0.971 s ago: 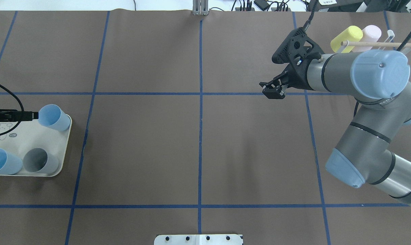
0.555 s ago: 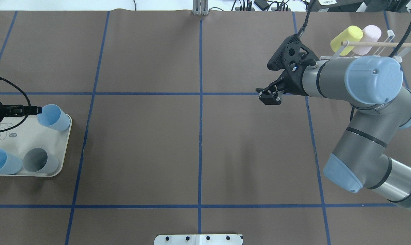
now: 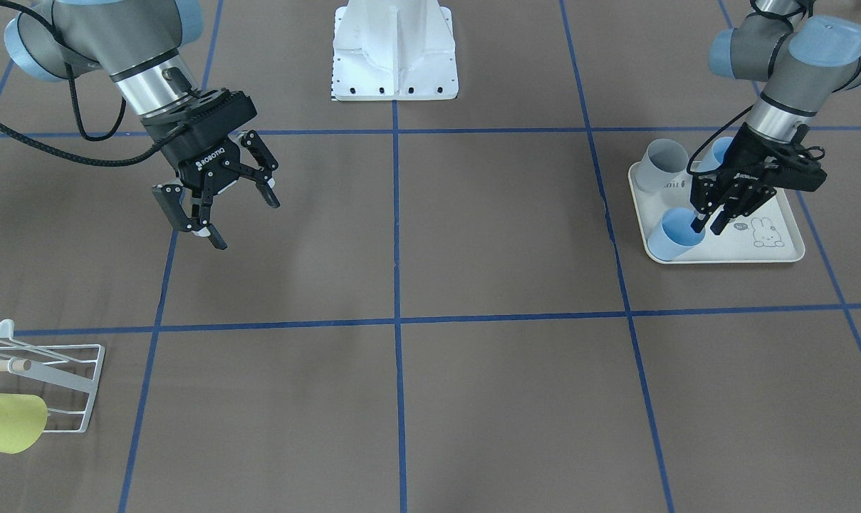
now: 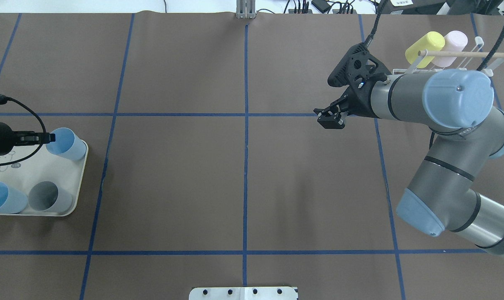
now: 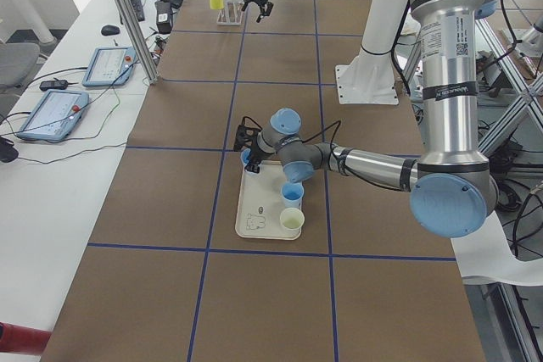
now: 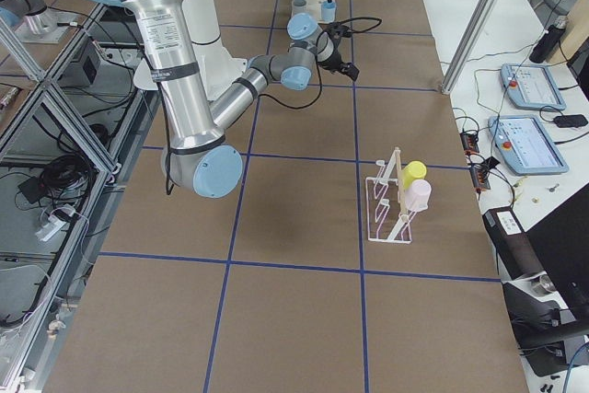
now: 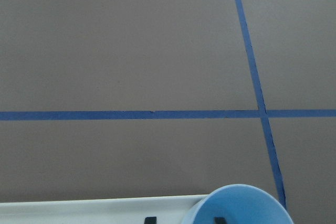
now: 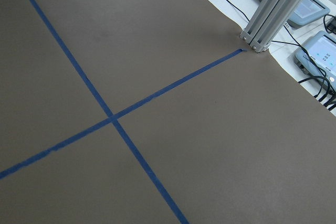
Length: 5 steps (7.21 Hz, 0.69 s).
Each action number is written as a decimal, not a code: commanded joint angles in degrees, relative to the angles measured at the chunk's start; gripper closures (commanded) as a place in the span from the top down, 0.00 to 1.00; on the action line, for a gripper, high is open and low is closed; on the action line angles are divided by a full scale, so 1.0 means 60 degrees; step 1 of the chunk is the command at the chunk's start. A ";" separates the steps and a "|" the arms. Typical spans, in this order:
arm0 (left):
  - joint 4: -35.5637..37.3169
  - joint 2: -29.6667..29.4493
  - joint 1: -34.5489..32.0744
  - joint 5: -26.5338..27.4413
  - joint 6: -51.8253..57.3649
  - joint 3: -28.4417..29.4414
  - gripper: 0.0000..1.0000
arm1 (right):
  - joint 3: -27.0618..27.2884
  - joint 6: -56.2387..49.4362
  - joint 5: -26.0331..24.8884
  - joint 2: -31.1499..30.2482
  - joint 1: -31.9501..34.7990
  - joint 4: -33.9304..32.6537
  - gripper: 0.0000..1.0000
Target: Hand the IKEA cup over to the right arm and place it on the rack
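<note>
A light blue IKEA cup (image 4: 67, 144) (image 3: 674, 241) stands upright at the tray's far right corner. My left gripper (image 4: 48, 137) (image 3: 707, 226) is closing and hangs over the cup's rim. In the left wrist view one fingertip (image 7: 219, 219) is inside the cup (image 7: 241, 205) and the other is outside, over the tray. My right gripper (image 4: 329, 119) (image 3: 243, 222) is open and holds nothing, above bare table right of centre. The white wire rack (image 4: 464, 54) (image 3: 54, 371) stands at the far right with a yellow cup (image 4: 424, 47) and a pink cup (image 4: 454, 43) on it.
The cream tray (image 4: 33, 173) at the left edge also holds another blue cup (image 4: 1, 198) and a grey cup (image 4: 47, 196). The robot's white base (image 3: 394, 50) sits at the table's near middle. Blue tape lines cross the brown table.
My left gripper has moved toward the far side and a little right, so its tips now sit at the blue cup's rim. The right arm shifted slightly left, then held still.
</note>
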 commanded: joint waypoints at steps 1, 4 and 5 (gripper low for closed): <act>0.0022 0.0005 0.0125 0.0187 -0.0001 0.0057 0.33 | 0.0000 0.0000 0.0011 0.0000 -0.0001 -0.0008 0.99; 0.0051 0.0049 0.0126 0.0379 0.0028 0.0116 0.00 | 0.0015 -0.0015 0.0011 0.0000 -0.0001 0.0007 0.99; 0.0051 0.0093 0.0111 0.0379 0.0101 0.0058 0.00 | 0.0015 -0.0029 0.0011 0.0000 -0.0001 0.0007 0.99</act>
